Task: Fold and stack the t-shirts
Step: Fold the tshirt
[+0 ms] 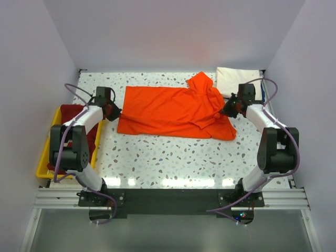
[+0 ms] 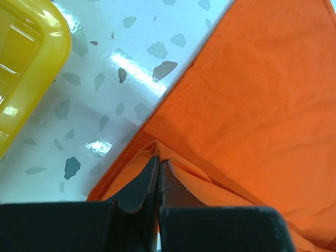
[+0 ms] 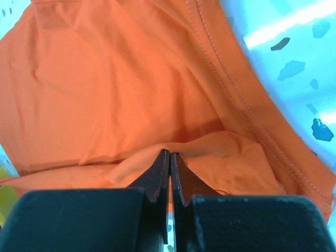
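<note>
Wrinkled soft orange shirt (image 1: 168, 110) mid-frame on speckled bench (image 1: 157, 157); left hand (image 1: 115, 111) and right hand (image 1: 226, 111) each clamped tight on its stitched edge.

Between left gripper (image 1: 116, 111) and right gripper (image 1: 224, 111) lies a bright orange cloth t-shirt (image 1: 173, 110); a folded cream-white t-shirt (image 1: 236, 80) sits just beyond the right gripper.

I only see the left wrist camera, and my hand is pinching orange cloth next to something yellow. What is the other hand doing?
Observer: The right hand is shut on the orange t-shirt too, at its opposite end.
Operator: What's the yellow thing?
Observer: A yellow tray at the left edge of the table, with dark red cloth in it.
Operator: Any more shirts?
Observer: A folded cream-white t-shirt lies at the far right corner.
</note>
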Tool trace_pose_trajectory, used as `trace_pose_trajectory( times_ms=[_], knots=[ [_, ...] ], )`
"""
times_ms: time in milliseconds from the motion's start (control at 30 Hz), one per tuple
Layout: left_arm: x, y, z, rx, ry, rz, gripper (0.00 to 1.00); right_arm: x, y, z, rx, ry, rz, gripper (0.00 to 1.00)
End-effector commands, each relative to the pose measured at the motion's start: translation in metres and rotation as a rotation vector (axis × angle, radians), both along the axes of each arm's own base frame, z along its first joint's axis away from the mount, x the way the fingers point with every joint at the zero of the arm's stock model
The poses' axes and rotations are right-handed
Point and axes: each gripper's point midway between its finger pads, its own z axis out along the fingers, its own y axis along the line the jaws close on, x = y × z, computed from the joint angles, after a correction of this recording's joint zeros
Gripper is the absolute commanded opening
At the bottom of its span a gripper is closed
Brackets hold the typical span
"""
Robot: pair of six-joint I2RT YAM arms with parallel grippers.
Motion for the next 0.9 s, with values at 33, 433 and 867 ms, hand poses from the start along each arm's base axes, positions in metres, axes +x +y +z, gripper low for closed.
trace_pose_trajectory(
  times_ms=[33, 433, 867],
  knots=[
    [0.016, 0.004, 0.016, 0.018, -0.046, -0.021, 0.00, 0.011, -0.008, 0.033, 0.022, -0.116, -0.021, 0.00],
    [0.025, 0.002, 0.010, 0.013, -0.040, -0.036, 0.00, 0.023, -0.012, 0.039, 0.041, -0.129, -0.030, 0.00],
    [0.053, -0.005, 0.009, 0.004, -0.057, -0.089, 0.13, 0.051, -0.012, 0.020, 0.036, -0.087, 0.005, 0.12]
  ],
)
